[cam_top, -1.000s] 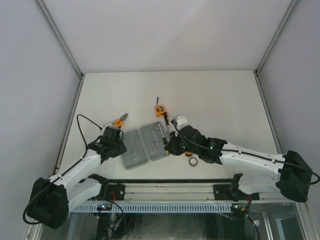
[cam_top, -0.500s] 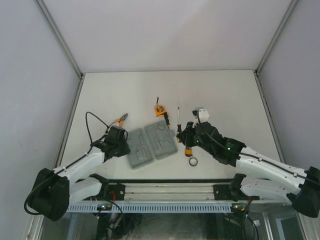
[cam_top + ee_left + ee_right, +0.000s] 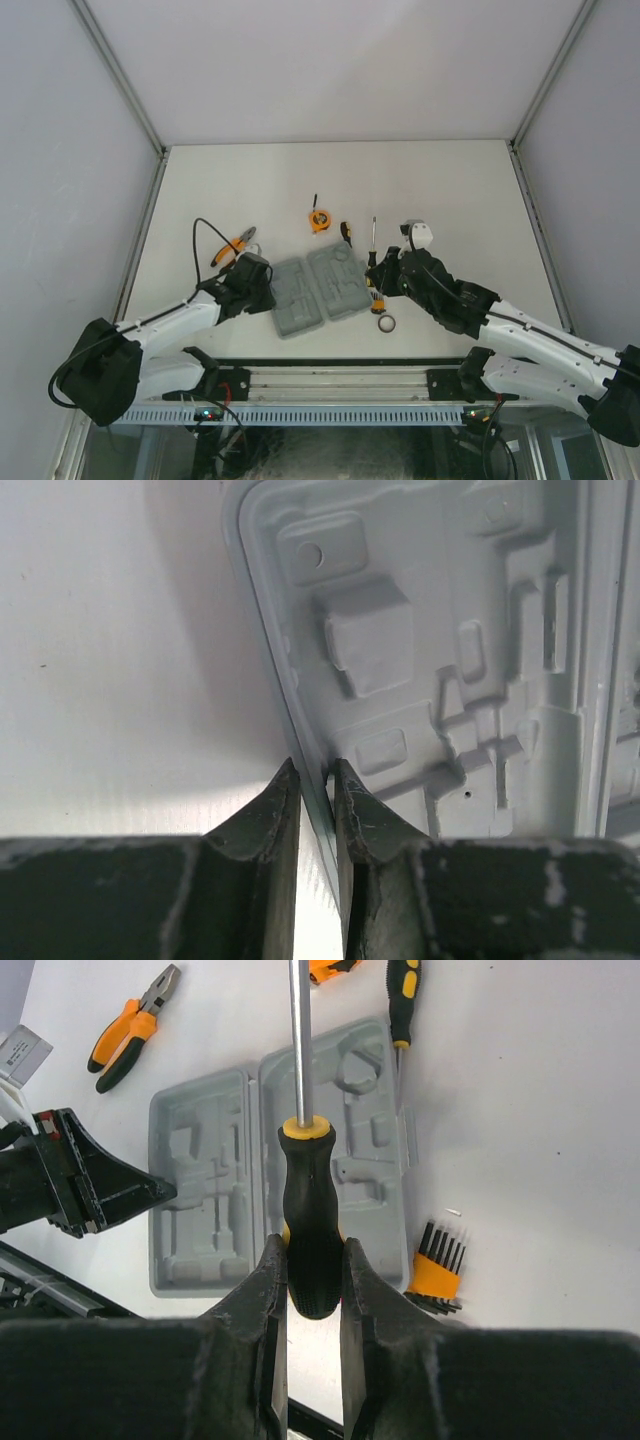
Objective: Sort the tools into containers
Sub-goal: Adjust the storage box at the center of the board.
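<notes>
Open and flat near the front of the surface (image 3: 440, 190), the grey tool case (image 3: 298, 300) shows bare moulded recesses in both halves. The left fingers (image 3: 285, 805) pinch its left rim. Just to its right, the right fingers (image 3: 268, 1280) clench the black handle of a screwdriver (image 3: 312, 1190), its shaft pointing toward the far edge. Pliers (image 3: 236, 244), a tape measure (image 3: 318, 219) and a second screwdriver (image 3: 346, 233) lie beyond the case. A bit set (image 3: 437, 1270) and a ring (image 3: 386, 323) sit by its right side.

My screwdriver (image 3: 312, 1210) is black-handled with an orange collar; the tool case (image 3: 195, 1222) plain grey; the pliers (image 3: 128, 1032) orange and black.
</notes>
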Available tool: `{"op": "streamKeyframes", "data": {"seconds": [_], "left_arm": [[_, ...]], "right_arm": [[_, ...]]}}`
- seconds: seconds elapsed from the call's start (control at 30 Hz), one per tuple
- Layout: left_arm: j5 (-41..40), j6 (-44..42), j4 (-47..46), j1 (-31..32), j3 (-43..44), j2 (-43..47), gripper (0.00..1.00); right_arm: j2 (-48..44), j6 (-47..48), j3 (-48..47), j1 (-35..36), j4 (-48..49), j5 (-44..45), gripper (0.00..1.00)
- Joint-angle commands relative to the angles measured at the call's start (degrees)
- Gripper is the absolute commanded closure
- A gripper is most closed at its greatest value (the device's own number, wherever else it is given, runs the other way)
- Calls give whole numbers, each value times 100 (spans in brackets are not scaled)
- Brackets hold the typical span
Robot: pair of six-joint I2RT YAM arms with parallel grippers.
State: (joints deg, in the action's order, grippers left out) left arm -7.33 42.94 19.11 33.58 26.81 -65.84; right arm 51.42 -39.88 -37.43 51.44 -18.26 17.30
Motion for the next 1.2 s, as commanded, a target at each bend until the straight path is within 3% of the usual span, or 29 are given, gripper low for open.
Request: {"op": "streamKeyframes", "data": {"seconds": [0.0,0.37,0.7,0.93,1.17], "left_arm": [[-9,-12,66,130,102,35,80],[-461,252,616,15,-274,820,88],[-345,344,1027,-1139,-531,1831,98],[519,467,657,-1260,-410,2066,100],[818,598,1119,-1259,493,2045,100]], "right_arm": [[-108,-130,-62,-11,134,84,100],[77,-191,-60,6,260,-45,100],[170,-196,-62,15,330,-125,100],[209,-228,-57,24,317,-170,100],[103,-274,-60,47,239,-101,100]]}}
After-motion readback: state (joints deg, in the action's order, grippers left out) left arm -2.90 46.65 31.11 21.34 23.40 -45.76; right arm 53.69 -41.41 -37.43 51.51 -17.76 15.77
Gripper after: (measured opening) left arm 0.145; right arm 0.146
